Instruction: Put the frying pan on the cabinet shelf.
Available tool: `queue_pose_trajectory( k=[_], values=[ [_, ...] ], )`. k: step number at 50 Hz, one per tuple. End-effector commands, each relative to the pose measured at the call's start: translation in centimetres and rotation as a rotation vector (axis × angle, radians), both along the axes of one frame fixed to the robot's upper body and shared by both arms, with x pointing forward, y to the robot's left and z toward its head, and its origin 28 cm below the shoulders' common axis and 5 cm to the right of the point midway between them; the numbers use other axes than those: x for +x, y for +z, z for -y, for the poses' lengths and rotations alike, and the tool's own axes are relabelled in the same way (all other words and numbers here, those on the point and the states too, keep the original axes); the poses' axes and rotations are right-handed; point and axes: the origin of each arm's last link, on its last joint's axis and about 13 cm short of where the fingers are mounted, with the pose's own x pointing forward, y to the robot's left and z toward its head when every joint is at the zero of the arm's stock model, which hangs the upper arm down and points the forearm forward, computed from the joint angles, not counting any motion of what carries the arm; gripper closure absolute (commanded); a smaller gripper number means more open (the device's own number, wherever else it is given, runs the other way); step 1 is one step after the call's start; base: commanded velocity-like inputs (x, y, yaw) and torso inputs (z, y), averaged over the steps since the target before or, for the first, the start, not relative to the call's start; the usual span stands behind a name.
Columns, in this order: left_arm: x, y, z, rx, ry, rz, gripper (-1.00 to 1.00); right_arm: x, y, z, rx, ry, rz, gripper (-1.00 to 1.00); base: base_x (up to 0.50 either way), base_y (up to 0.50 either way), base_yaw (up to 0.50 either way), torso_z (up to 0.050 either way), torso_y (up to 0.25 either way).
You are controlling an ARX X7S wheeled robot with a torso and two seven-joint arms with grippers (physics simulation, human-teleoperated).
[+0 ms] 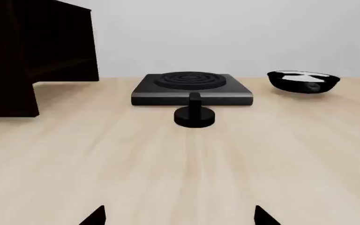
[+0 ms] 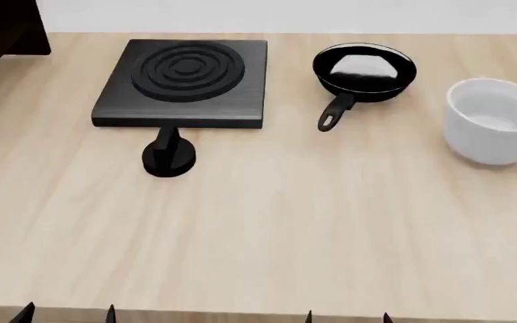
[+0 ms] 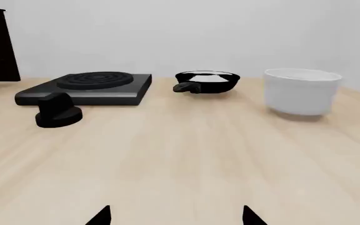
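The small round black frying pan [image 2: 363, 73] sits on the pale wooden worktop [image 2: 330, 222], between the square black ringed plate [image 2: 184, 83] and the white bowl [image 2: 495, 120]. Both hands, left [image 2: 67, 313] and right [image 2: 347, 316], are spread wide and empty.

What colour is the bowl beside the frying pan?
White, plain and unpatterned. The bowl shows best in the head view, right of the frying pan.

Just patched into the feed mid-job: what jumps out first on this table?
The square black ringed plate dominates the far left of the wooden table, with a round black knob just in front of it. To its right sits the glossy frying pan, handle pointing toward the robot, then a white bowl. The dark cabinet looms at far left.
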Motion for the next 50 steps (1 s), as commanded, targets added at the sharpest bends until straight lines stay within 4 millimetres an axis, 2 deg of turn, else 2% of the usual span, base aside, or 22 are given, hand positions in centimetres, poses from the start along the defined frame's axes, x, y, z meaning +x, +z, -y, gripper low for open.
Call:
queue_pose_trajectory(
  k=[1,9,11,16,33,38,50],
  values=[
    [0.00,0.00,-0.01,0.000,-0.011,0.000,-1.00,0.00,0.00,-0.03,0.000,0.000,0.000,-1.00,0.00,0.00,0.00,0.000,0.000],
    [0.20,0.00,-0.06,-0.009,0.010,0.005,-1.00,0.72,0.11,-0.09,0.005,0.007,0.010,-1.00,0.00,0.00,0.00,0.000,0.000],
    [0.24,0.18,-0.11,-0.092,0.017,-0.015,-1.00,0.76,0.13,-0.06,0.007,0.005,0.013,-1.00,0.00,0.00,0.00,0.000,0.000],
    [0.00,0.11,-0.21,-0.033,-0.009,0.045,-1.00,0.80,0.14,-0.06,0.004,-0.004,0.019,-1.00,0.00,0.00,0.00,0.008,0.000],
    [0.09,0.10,-0.09,-0.021,-0.003,0.033,-1.00,0.80,0.25,-0.03,0.007,-0.010,0.024,-1.00,0.00,0.00,0.00,0.050,0.000],
    [-0.24,0.79,0.14,-0.020,-0.019,0.036,-1.00,0.66,0.13,-0.10,0.004,-0.008,0.023,-1.00,0.00,0.00,0.00,0.050,0.000],
    [-0.13,0.38,0.14,-0.004,-0.037,0.034,-1.00,0.75,-0.19,-0.43,0.010,-0.005,0.018,-1.00,0.00,0.00,0.00,0.050,0.000]
  ],
)
